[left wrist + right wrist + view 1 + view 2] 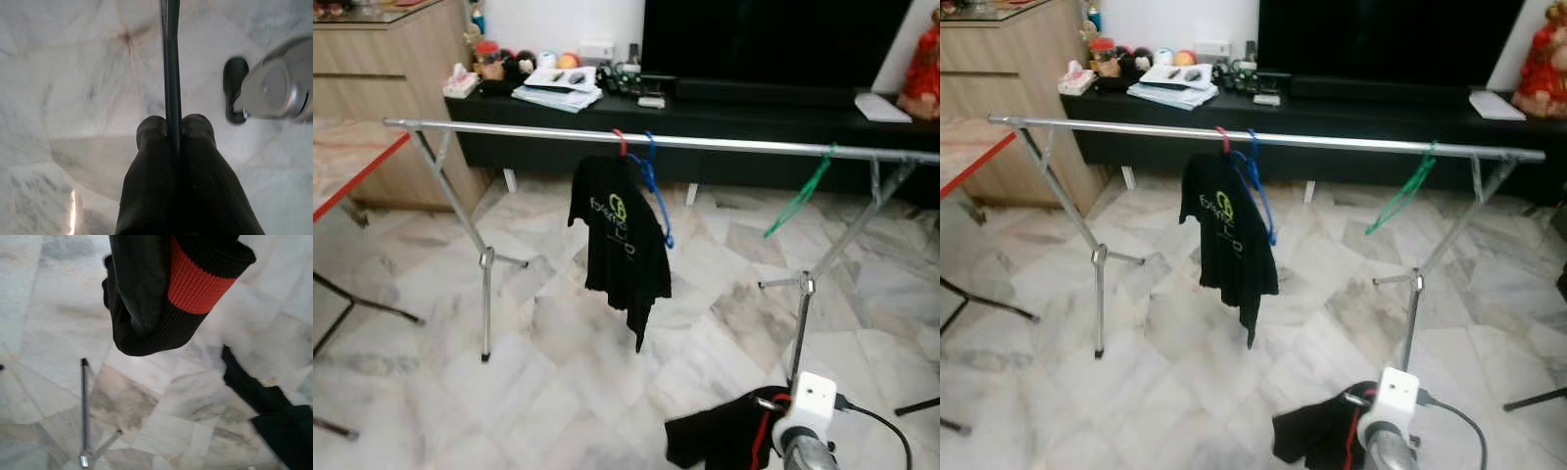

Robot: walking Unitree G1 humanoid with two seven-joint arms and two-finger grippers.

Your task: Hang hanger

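We carry a black garment (724, 436) low at our right hand (161, 264), grip unclear; left hand (175, 128) pressed together. Next: raise it to the rail (724, 143).

A rack (705, 143) stands across the floor (558, 392), its rail running left to right. Near the rail's middle hang a shirt (619, 245) on a hanger (621, 142) and, just right of it, a bare hanger (653, 186). A third hanger (800, 196) hangs well to the right. Behind the rack runs a low bench (724, 113) with a screen (773, 39) on it and papers (558, 90) at its left end. A cabinet (391, 59) stands left of the bench. A table (342, 166) lies at the left edge. At the near edge, right of centre, the right arm (808, 411) carries a garment (720, 431)
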